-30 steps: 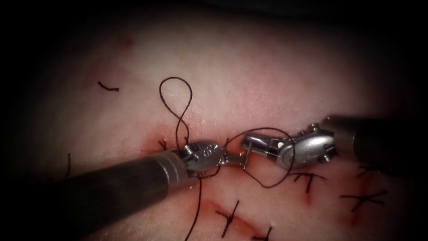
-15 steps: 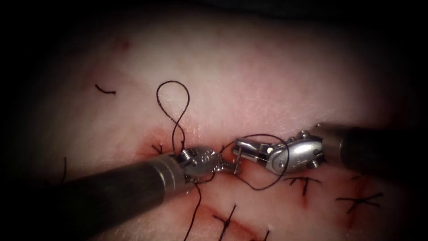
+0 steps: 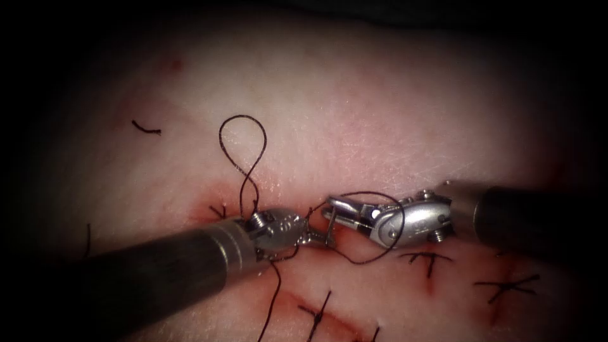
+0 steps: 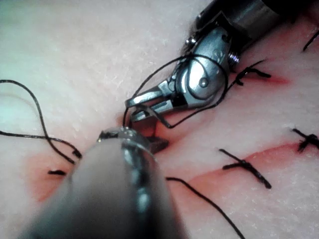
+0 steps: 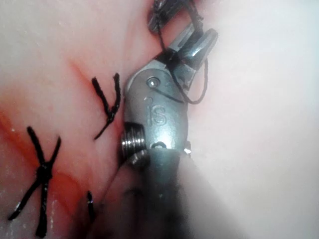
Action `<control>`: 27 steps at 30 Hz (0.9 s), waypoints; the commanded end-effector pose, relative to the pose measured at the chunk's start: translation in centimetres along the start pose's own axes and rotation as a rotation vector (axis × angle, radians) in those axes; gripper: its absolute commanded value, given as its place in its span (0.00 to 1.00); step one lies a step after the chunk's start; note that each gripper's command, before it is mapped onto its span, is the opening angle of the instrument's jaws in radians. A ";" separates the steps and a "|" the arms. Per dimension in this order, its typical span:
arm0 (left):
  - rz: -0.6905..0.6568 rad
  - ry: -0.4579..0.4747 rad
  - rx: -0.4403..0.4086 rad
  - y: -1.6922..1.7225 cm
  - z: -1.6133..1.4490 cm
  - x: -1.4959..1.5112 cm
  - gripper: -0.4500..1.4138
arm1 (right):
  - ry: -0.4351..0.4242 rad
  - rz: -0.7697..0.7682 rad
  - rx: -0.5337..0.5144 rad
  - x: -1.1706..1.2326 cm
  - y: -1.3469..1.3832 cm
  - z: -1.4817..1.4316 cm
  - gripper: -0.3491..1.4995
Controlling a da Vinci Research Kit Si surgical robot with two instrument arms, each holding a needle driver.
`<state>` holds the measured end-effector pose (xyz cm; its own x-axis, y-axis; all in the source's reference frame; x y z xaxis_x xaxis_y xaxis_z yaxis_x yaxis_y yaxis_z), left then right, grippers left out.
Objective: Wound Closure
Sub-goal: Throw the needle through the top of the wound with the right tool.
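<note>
On the pale tissue [image 3: 380,114] both tools meet tip to tip at the cut's left end. My left tool [image 3: 316,236] comes in from the lower left with thin jaws shut on the dark thread; its tip [image 4: 157,144] peeks past the shaft in the left wrist view. My right tool [image 3: 330,212] comes in from the right with jaws a little open on nothing, as in the wrist views [image 4: 137,107] [image 5: 192,42]. A thread loop [image 3: 364,262] is wound around the right tool's jaws and wrist. Another figure-eight loop [image 3: 244,116] lies above the left tool.
Finished cross stitches [image 3: 320,313] [image 3: 427,259] [image 3: 506,285] sit along the red cut line to the right and below. A short cut end of thread [image 3: 145,128] lies at the upper left. Red fluid stains the tissue around the tool tips.
Both tools have shifted left together, staying tip to tip. The loop around the right tool has grown smaller and sits closer on it.
</note>
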<state>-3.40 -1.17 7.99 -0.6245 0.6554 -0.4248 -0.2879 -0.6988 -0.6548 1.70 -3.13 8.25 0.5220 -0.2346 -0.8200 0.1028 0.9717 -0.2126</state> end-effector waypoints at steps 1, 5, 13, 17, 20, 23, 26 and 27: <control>0.003 -0.001 -0.002 -0.04 0.06 0.03 0.00 | -0.012 0.007 0.015 -0.03 -0.11 0.12 0.00; 0.005 -0.007 0.002 -0.05 0.04 0.01 0.00 | -0.035 0.020 0.041 -0.09 -0.22 0.13 0.00; 0.008 -0.017 0.005 -0.05 0.01 -0.01 0.00 | -0.065 0.055 0.122 -0.24 -0.49 0.18 0.00; 0.008 -0.026 0.005 -0.04 0.00 -0.02 0.00 | -0.079 0.052 0.173 -0.28 -0.59 0.22 0.00; 0.009 -0.029 0.005 -0.03 0.00 -0.02 0.00 | -0.087 0.059 0.202 -0.31 -0.65 0.24 0.00; 0.009 -0.029 0.005 -0.03 -0.01 -0.02 0.00 | -0.094 0.068 0.209 -0.32 -0.67 0.24 0.00; 0.009 -0.033 0.004 -0.03 -0.01 -0.03 0.00 | -0.117 0.079 0.224 -0.37 -0.70 0.25 0.00; 0.010 -0.033 0.003 -0.03 -0.02 -0.03 0.00 | -0.123 0.087 0.232 -0.39 -0.73 0.25 0.00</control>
<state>-3.30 -1.19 7.94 -0.6520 0.6390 -0.4082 -0.2842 -0.7051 -0.6497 1.55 -3.71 8.79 0.6375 -0.1622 -0.7532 0.2418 0.9703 -0.0043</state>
